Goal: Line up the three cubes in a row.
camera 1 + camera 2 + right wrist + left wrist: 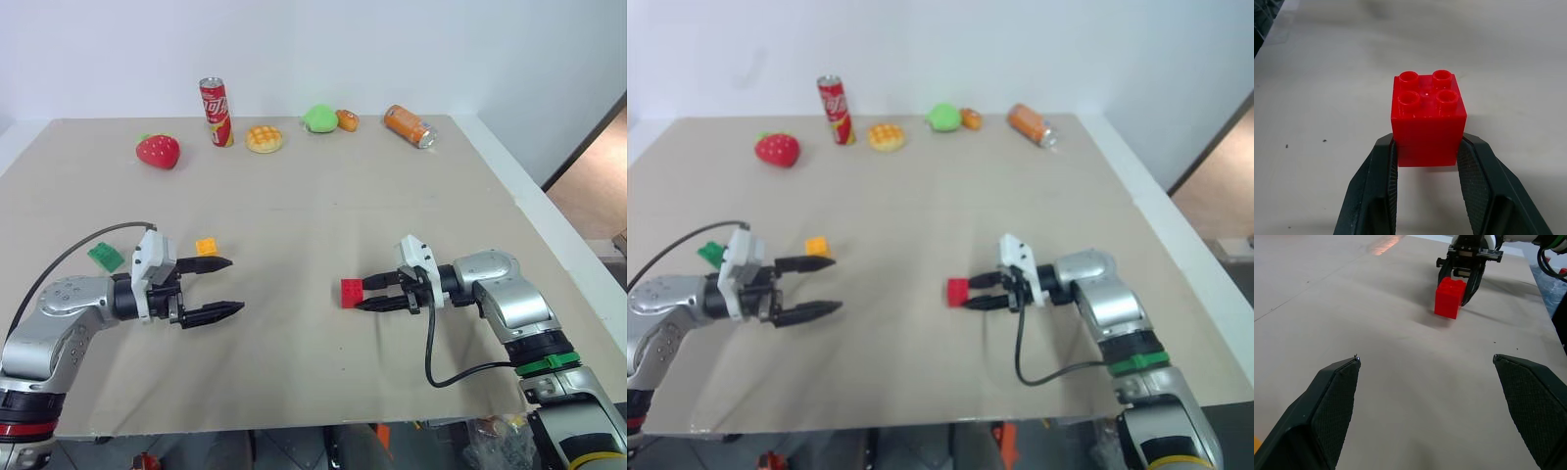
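Meanwhile, right jaws clamped on red cube (1427, 117), left jaws wide, empty, near yellow-orange cube (206, 247).

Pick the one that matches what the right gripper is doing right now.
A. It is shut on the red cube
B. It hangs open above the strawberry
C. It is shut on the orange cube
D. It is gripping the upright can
A: the right gripper's two black fingers press against both sides of the red cube, which sits on the table.
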Available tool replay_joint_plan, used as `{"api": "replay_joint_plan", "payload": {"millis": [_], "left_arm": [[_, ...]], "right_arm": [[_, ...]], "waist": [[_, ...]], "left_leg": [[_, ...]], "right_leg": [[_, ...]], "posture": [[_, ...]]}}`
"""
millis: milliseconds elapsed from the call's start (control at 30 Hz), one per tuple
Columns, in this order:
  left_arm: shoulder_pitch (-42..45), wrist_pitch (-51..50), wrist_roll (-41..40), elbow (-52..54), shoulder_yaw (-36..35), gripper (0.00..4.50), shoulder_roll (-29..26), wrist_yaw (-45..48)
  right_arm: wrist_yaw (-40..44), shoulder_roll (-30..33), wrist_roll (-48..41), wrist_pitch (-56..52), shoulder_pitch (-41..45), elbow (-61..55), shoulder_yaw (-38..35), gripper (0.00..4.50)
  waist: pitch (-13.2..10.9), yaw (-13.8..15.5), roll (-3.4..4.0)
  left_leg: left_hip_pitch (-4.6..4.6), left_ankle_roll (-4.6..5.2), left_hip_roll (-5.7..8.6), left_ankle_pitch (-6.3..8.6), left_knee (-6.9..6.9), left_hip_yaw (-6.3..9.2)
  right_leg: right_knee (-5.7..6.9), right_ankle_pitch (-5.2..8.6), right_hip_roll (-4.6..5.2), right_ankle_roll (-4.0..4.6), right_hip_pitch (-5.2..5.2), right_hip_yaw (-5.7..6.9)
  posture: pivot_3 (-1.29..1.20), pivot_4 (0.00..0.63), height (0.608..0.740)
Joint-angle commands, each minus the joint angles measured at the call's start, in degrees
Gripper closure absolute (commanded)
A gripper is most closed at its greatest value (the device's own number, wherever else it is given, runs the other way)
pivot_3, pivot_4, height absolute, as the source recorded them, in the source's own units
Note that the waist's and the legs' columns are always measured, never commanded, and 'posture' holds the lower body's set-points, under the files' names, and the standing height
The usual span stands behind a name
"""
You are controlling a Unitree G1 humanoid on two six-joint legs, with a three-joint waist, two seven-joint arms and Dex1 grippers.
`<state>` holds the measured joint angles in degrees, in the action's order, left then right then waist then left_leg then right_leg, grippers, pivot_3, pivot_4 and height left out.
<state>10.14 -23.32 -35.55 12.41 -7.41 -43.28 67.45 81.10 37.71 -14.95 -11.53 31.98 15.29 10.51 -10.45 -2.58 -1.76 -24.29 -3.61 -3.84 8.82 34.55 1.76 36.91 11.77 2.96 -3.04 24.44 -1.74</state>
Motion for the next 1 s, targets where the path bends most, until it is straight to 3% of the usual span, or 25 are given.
{"api": "replay_joint_plan", "payload": {"millis": [33, 400, 833, 900, 1000], "left_arm": [[-1.2, -1.0, -1.9, 3.2, -2.6, 0.0, -0.8, -1.0], [-3.5, -2.2, -3.5, 5.6, -4.6, 0.0, -0.1, -4.0], [-6.3, -3.7, -5.5, 8.6, -8.2, 0.0, -1.0, -7.2], [-6.8, -4.1, -5.9, 9.1, -8.9, 0.0, -1.0, -7.8], [-7.1, -4.8, -6.8, 9.5, -10.0, 0.0, -0.8, -9.2]], "right_arm": [[0.6, 0.9, -0.3, 2.3, 1.7, 2.9, -2.4, 3.33], [1.5, -0.9, 2.1, 8.6, 7.8, 15.5, -1.4, 3.33], [1.2, -5.9, 4.8, 13.1, 10.1, 21.7, 0.1, 3.33], [-0.1, -6.8, 5.2, 13.9, 11.4, 24.4, -0.5, 2.23], [-1.2, -7.5, 5.9, 15.1, 12.5, 26.7, -1.0, 1.22]], "waist": [[0.0, 0.0, 0.0], [0.0, 0.0, 0.01], [0.0, -0.2, 0.0], [0.0, -0.3, -0.01], [0.0, -0.2, 0.0]], "left_leg": [[0.0, 0.0, 0.0, 0.0, -0.01, 0.0], [0.03, 0.01, 0.0, 0.0, 0.01, 0.0], [0.09, 0.01, -0.01, -0.01, 0.0, 0.0], [0.14, 0.01, -0.02, -0.01, 0.0, 0.01], [0.17, 0.02, -0.02, -0.01, 0.0, 0.01]], "right_leg": [[0.0, 0.0, 0.0, 0.0, 0.01, 0.0], [0.01, -0.02, -0.01, 0.02, 0.0, 0.0], [0.03, -0.04, -0.03, 0.05, -0.02, 0.0], [0.07, -0.05, -0.04, 0.06, -0.02, 0.0], [0.08, -0.09, -0.05, 0.12, -0.01, -0.01]], "posture": [[0.0, 0.15, 0.74], [0.0, 0.15, 0.74], [0.0, 0.15, 0.74], [0.0, 0.15, 0.74], [0.0, 0.15, 0.74]]}}
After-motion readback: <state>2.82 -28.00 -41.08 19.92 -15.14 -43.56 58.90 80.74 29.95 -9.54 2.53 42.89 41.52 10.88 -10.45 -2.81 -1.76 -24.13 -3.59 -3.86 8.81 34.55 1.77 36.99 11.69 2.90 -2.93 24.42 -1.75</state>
